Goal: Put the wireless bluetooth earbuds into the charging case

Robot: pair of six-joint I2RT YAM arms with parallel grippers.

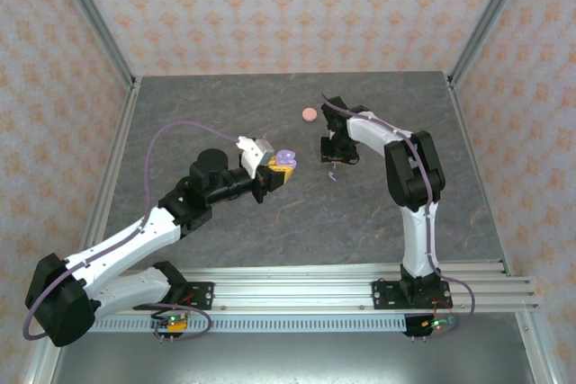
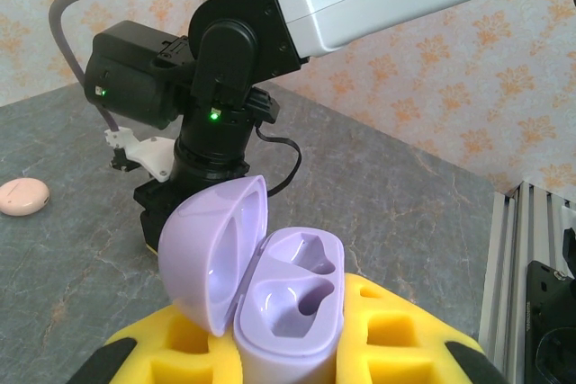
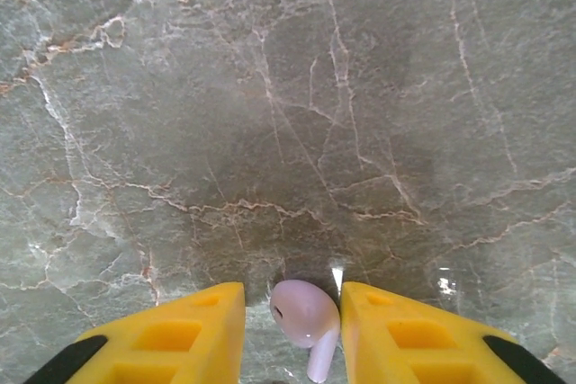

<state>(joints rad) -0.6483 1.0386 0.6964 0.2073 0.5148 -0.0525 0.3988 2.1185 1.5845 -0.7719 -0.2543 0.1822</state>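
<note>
Spreading under everything, the grey veined desk (image 1: 297,231) is closed in by patterned walls (image 1: 270,6) on three sides. From its base at the near edge the left arm (image 1: 135,240) stretches towards the middle of the desk, while the right arm (image 1: 409,177) rises from its base, folds over and points down at the surface just right of centre. The left hand (image 1: 273,171) is clamped on the lilac charging case (image 2: 288,312), whose body sits upright between the yellow fingers (image 2: 396,321). The lid of that case stands open, hinged back to the left in the left wrist view, and both moulded wells inside are bare. The right hand (image 3: 290,299) is down at the desk with its fingers apart, one yellow pad (image 3: 180,330) on each side of the lilac earbud (image 3: 304,312). That earbud lies on the desk between them, its rounded head towards the far side and its stem towards the camera. It sits right against the pad on the right of the wrist view, with a clear gap to the other pad. A closed salmon-pink case (image 1: 309,114) rests on the desk farther back, apart from both hands
</note>
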